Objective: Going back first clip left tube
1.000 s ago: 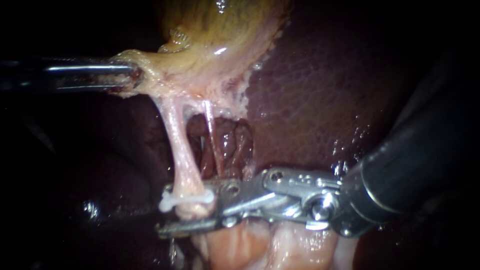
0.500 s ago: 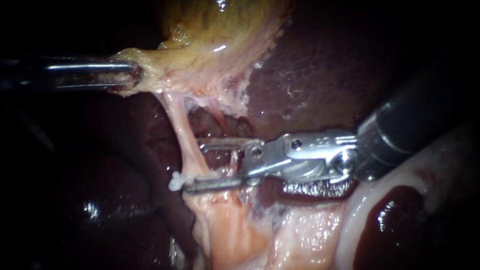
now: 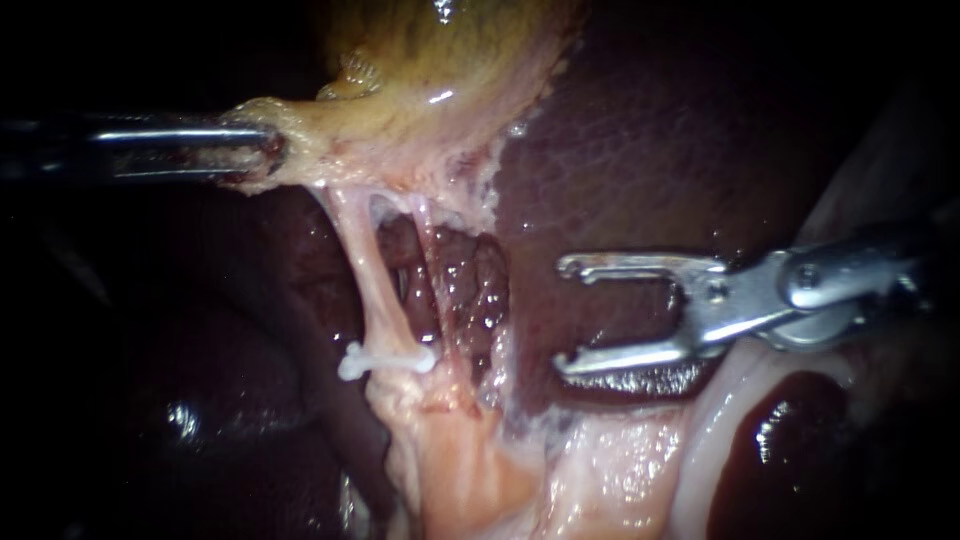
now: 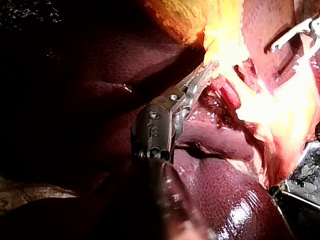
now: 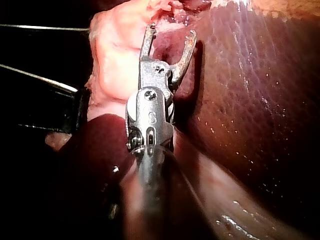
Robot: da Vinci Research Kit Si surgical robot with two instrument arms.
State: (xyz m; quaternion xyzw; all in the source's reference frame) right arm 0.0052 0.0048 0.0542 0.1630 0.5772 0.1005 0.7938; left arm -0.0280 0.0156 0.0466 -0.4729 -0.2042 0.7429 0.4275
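We're backing our right instrument point(image 3: 563, 315) off the clip point(image 3: 387, 358), jaws gaping empty; left instrument point(image 3: 270, 151) clamping the gallbladder point(image 3: 440, 70), left tube point(image 3: 368, 280) looking soft, tear-prone.

Light sat brightest on the gallbladder point(image 3: 440, 60) and pale tissue point(image 3: 450, 450) mid-scene; the edges lay black. Glints dotted the liver point(image 3: 640, 150); the right instrument point(image 3: 563, 315) flashed. Left wrist view: tissue glared, washed out.

The endoscope looks from close in, with the gallbladder point(image 3: 440, 60) at upper centre and the liver point(image 3: 640, 150) at right. Each wrist camera looks forward down its own shaft, toward my left instrument point(image 4: 210, 67) and my right instrument point(image 5: 170, 31). All three views share the liver, and the left wrist view also catches my right instrument.
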